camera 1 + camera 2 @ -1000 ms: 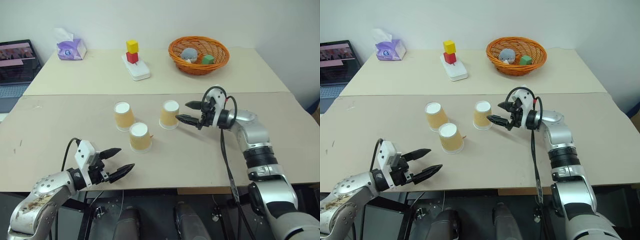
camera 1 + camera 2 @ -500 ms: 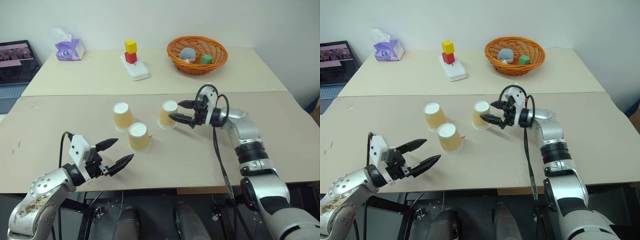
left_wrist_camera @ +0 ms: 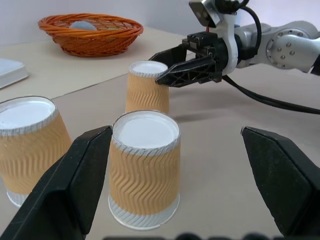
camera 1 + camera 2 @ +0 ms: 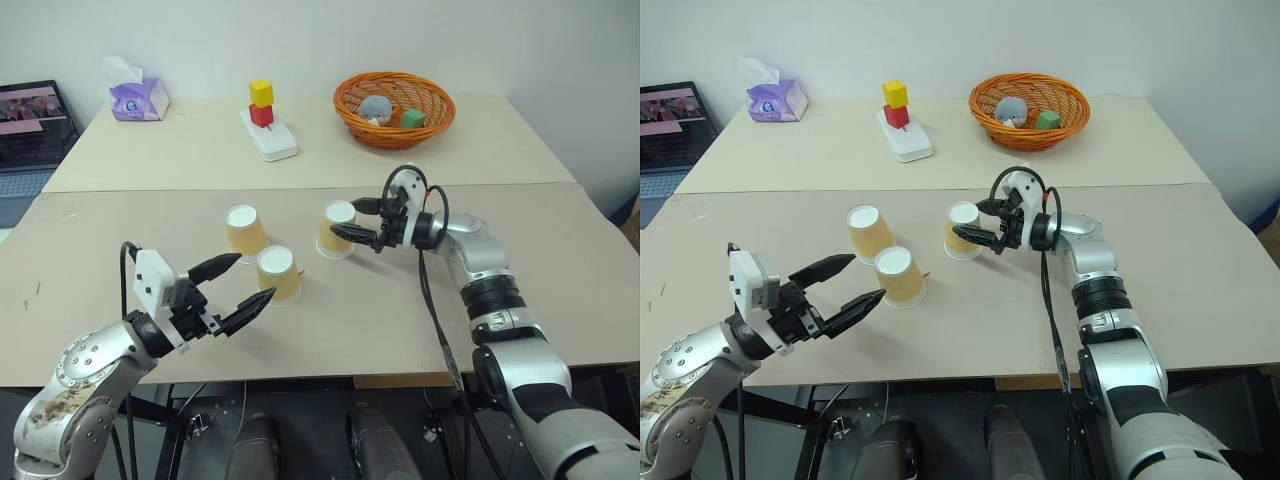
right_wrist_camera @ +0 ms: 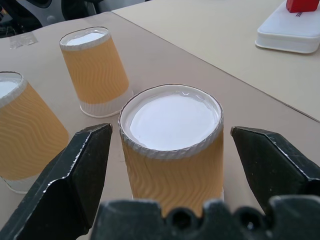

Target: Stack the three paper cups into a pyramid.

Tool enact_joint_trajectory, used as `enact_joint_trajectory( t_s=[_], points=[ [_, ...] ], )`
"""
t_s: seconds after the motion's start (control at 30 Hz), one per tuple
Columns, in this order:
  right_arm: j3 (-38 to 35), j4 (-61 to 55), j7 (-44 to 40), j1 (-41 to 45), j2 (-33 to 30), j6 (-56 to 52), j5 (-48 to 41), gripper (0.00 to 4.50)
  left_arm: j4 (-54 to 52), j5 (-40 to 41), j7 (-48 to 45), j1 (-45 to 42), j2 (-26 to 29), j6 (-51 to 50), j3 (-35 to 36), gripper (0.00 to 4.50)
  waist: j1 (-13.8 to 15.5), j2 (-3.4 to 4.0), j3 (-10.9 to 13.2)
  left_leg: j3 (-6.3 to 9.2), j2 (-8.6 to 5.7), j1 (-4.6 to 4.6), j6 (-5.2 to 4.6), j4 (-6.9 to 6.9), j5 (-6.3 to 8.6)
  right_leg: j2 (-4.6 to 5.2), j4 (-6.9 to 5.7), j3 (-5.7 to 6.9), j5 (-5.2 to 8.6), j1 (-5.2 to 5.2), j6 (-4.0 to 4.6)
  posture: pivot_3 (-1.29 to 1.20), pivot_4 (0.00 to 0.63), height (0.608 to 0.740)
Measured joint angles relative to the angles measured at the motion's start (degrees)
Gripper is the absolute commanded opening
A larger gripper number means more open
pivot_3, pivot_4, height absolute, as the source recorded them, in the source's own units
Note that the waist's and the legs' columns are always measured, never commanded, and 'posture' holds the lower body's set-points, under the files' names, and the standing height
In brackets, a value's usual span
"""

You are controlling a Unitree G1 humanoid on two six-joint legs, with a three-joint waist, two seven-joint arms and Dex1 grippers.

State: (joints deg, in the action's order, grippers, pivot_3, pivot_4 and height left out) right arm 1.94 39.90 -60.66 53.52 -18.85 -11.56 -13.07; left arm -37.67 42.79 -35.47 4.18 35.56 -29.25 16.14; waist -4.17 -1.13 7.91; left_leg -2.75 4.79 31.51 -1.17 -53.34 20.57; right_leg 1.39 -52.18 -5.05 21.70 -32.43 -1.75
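The three paper cups (image 4: 278, 273) stand upside down and unstacked on the matte tan table (image 4: 120, 250), each tapered, with wavy-ribbed orange sides and a flat white base on top. The right gripper (image 4: 352, 220) spreads its black pointed fingers wide on either side of the rightmost cup (image 4: 337, 229), gripping nothing. The left gripper (image 4: 242, 285), equally wide and empty, hovers just beside the nearest cup. Farther back sits a woven orange basket (image 4: 394, 107).

I count three paper cups (image 4: 247, 231) (image 4: 278, 274) (image 4: 338, 229), one basket (image 4: 394, 110), one tissue box (image 4: 138, 97), two stacked blocks (image 4: 262, 103).
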Motion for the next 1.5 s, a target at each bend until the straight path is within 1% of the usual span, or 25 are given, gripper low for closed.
enact_joint_trajectory(
  t_s=[0.13,0.17,0.2,0.23,0.3,0.33,0.4,0.57,0.67,0.77,0.9,1.07,1.17,1.3,1.4,1.5],
  points=[
    [0.00,0.87,-0.34,0.08,0.28,0.11,0.26,4.45,0.00,0.13,0.41,0.24,0.21,-0.59,0.04,4.39,0.03,0.00,0.00,-0.01,-0.01,0.00,0.00,0.00,0.00,0.00,0.00,0.00,0.00,0.00,0.00,0.00,0.150,0.658],
    [0.00,1.00,-0.48,0.11,0.29,0.11,0.50,3.94,0.00,0.13,0.41,0.42,0.22,-0.69,0.04,4.39,0.03,0.00,0.00,-0.01,-0.01,0.00,0.00,0.00,0.00,0.00,0.00,0.00,0.00,0.00,0.00,0.00,0.150,0.658],
    [0.00,1.16,-0.62,0.11,0.28,0.11,0.53,3.80,0.00,0.12,0.41,0.62,0.22,-0.71,0.04,4.39,0.02,0.00,0.00,-0.01,0.00,0.00,0.00,0.00,0.00,0.00,0.00,0.00,0.00,0.00,0.00,0.00,0.150,0.658],
    [0.00,1.17,-0.76,0.11,0.29,0.13,0.54,3.35,0.00,0.12,0.41,0.71,0.22,-0.72,0.05,4.39,0.02,0.00,0.00,-0.01,0.00,0.00,0.00,0.00,0.00,0.00,0.00,0.00,0.00,0.00,0.00,0.00,0.150,0.658],
    [0.00,1.17,-1.19,0.11,0.29,0.17,0.55,2.83,0.00,0.12,0.41,0.73,0.22,-0.73,0.04,4.39,0.02,0.00,0.00,0.00,0.00,0.00,0.00,0.00,0.00,0.00,0.00,0.00,0.00,0.00,0.00,0.00,0.150,0.658],
    [-0.01,1.19,-1.14,0.11,0.34,0.20,0.56,2.50,0.00,0.12,0.40,0.82,0.22,-0.72,0.05,4.39,0.01,0.00,0.00,-0.01,-0.01,0.00,0.00,0.00,0.00,0.00,0.00,0.00,0.00,0.00,0.00,0.00,0.150,0.658],
    [-0.08,1.38,-0.46,0.12,0.45,0.36,0.59,2.24,0.00,0.10,0.35,1.30,0.24,-0.73,0.05,4.39,-0.03,0.00,0.00,-0.01,-0.01,0.00,0.00,0.00,0.00,0.00,0.00,0.00,0.00,0.00,0.00,0.00,0.150,0.658],
    [-0.32,2.35,0.80,0.33,0.45,1.04,0.64,2.24,0.03,-0.01,-0.25,3.28,0.34,-0.71,0.08,4.39,-0.03,0.00,0.00,-0.01,0.00,0.00,0.00,0.00,0.00,0.00,0.00,0.00,0.00,0.00,0.00,0.00,0.150,0.658],
    [-0.53,2.04,0.15,0.90,-0.32,0.79,0.44,2.24,0.13,-0.02,-0.72,5.11,0.39,-0.66,0.57,4.39,0.00,0.01,0.01,-0.01,0.00,0.00,0.00,0.00,0.00,0.00,-0.01,0.00,0.00,-0.01,0.00,0.00,0.150,0.658],
    [-1.28,-2.28,-4.30,0.64,-4.03,-2.96,-2.06,2.24,0.38,0.04,-1.59,7.75,0.28,0.29,2.23,4.39,0.17,0.05,0.05,-0.01,-0.01,0.03,0.00,0.00,0.00,0.02,0.03,0.00,0.00,-0.02,0.00,0.00,0.150,0.658],
    [-2.82,-10.36,-9.82,-0.83,-9.78,-9.14,-6.35,2.24,1.55,0.07,-1.95,8.91,0.15,0.60,4.39,4.39,0.38,0.05,0.06,0.00,-0.02,0.00,0.00,0.00,0.00,0.03,0.08,0.04,0.00,0.05,0.00,0.00,0.150,0.658],
    [-1.97,-21.98,-15.08,-7.04,-13.85,-17.55,-10.79,2.24,2.45,0.06,-2.42,9.10,0.09,0.66,4.84,4.39,0.12,0.05,0.06,0.02,0.01,-0.02,0.00,0.00,0.00,0.00,0.07,0.04,0.01,0.05,0.02,0.00,0.150,0.658],
    [0.15,-27.74,-15.49,-11.28,-13.59,-19.90,-10.97,2.24,2.46,0.04,-2.75,8.81,0.10,0.67,4.82,4.39,-0.09,0.04,0.06,0.02,0.00,-0.06,0.00,0.00,0.00,-0.01,0.05,0.01,0.01,0.06,0.02,0.00,0.150,0.658],
    [1.88,-31.16,-13.91,-13.08,-11.25,-19.68,-10.76,2.24,2.46,0.04,-2.77,8.79,0.10,0.67,4.83,4.39,0.00,0.04,0.06,0.02,0.01,-0.07,0.00,0.00,0.00,-0.01,0.06,0.02,0.01,0.07,0.01,0.00,0.150,0.658],
    [2.95,-31.76,-12.41,-13.67,-8.68,-18.38,-10.68,2.24,2.45,0.03,-2.77,8.79,0.10,0.67,4.83,4.39,0.13,0.04,0.06,0.02,0.00,-0.05,0.00,0.00,0.00,0.00,0.07,0.03,0.01,0.07,0.01,0.00,0.150,0.658],
    [3.80,-31.71,-11.53,-13.66,-7.86,-17.06,-10.51,2.24,2.45,0.04,-2.76,8.79,0.10,0.67,4.85,4.39,0.21,0.04,0.06,0.02,0.00,-0.05,0.00,0.00,0.00,0.01,0.07,0.03,0.01,0.07,0.01,0.00,0.150,0.658]
  ],
)
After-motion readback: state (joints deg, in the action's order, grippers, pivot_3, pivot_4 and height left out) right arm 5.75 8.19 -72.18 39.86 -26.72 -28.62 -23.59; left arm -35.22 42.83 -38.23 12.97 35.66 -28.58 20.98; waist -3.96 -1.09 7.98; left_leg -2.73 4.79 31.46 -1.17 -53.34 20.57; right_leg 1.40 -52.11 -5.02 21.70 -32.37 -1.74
